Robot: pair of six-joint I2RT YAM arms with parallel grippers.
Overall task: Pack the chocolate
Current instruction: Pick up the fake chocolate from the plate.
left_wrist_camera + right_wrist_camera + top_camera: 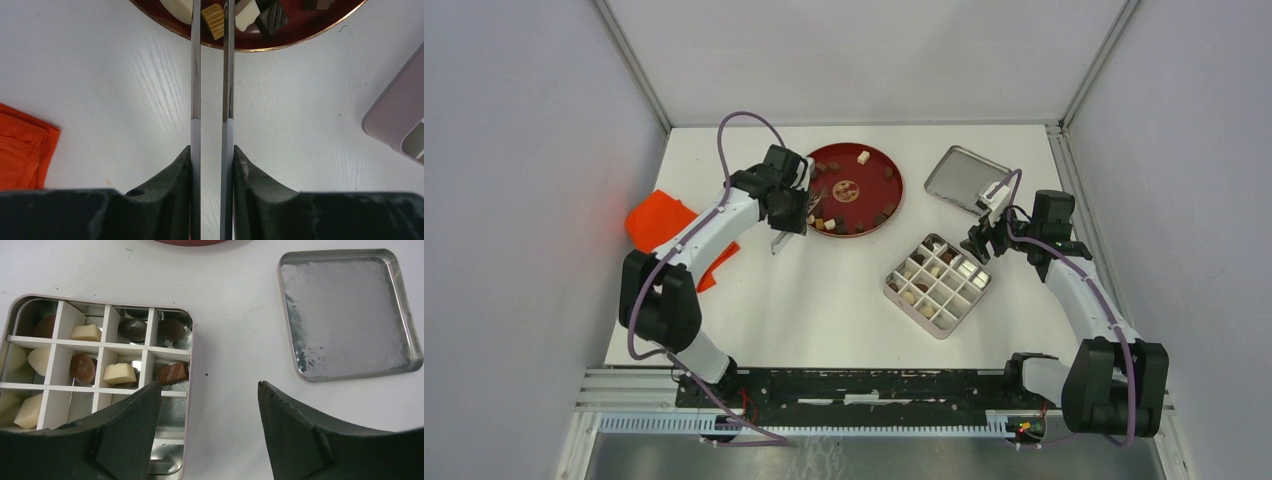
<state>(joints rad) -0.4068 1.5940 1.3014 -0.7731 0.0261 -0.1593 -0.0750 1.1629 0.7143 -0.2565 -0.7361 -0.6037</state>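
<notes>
Several pieces of chocolate point(863, 156) lie on the red plate point(894, 185); others fill cells of the divided tin box point(891, 285). My left gripper point(794, 222) is shut on metal tweezers point(195, 75) at the plate's point(300, 35) near-left rim. The tweezer arms stand slightly apart, with a tan piece point(214, 21) between them; cream and dark pieces sit beside it. The tips are cut off at the frame's top. My right gripper point(979, 240) is open and empty above the tin's point(191, 340) right edge, where a brown piece point(119, 373) rests in a cell.
The tin's metal lid point(964, 178) lies upside down at the back right, also seen in the right wrist view point(345, 315). An orange cloth point(659, 225) is bunched at the table's left edge, beside my left arm point(20, 145).
</notes>
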